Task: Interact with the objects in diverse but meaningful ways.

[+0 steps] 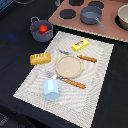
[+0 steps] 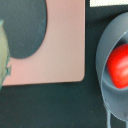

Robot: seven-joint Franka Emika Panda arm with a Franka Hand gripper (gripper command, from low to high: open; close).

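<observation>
Roughly, by item:

Mat: pale woven cloth on a dark table, set at an angle; one corner points toward the near edge of the exterior view.
Plate: tan, round, at mid-mat, bare.
Knife: orange handle, just beyond the plate on the far side.
Fork: orange handle, just beside the plate's near rim.
Packet: yellow, near the mat's far edge, apart from the knife.
Loaf: golden-brown, on the mat's edge at the exterior view's left.
Cup: light blue, near the mat's near corner, apart from the fork.
Tomato: red, inside a grey pot that stands off the mat on the dark table, beyond the loaf.
Second pot: grey, long handle, on the pink stove board with dark burner discs.
Open room: bare mat toward the exterior view's right; dark table near the exterior view's left edge.
Wrist view: pot wall with the tomato inside, beside a corner of the pink board; dark table between them.
Gripper: not in either view; part open; cannot tell whether it holds anything.
</observation>
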